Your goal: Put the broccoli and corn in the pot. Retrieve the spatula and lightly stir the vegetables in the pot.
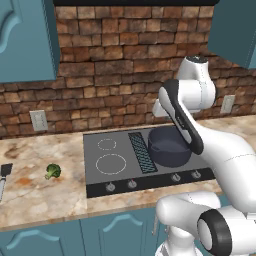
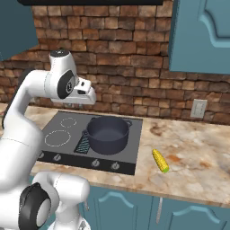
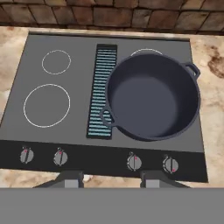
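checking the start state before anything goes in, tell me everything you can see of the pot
The pot is round, deep and dark blue-grey, with a thick rim and two small loop handles on opposite sides. It looks like matte cast metal. It stands upright on the right side of the cooktop, beside the central vent grille, with one handle reaching over the grille. Its inside is empty and it has no lid. Only the cooktop touches it.

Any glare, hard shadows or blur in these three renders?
Left base view: flat light, small green broccoli floret sharp. Right base view: yellow corn cob casts faint shadow. Hand view: soft sheen inside the deep dark blue-grey pot, no glare, no blur.
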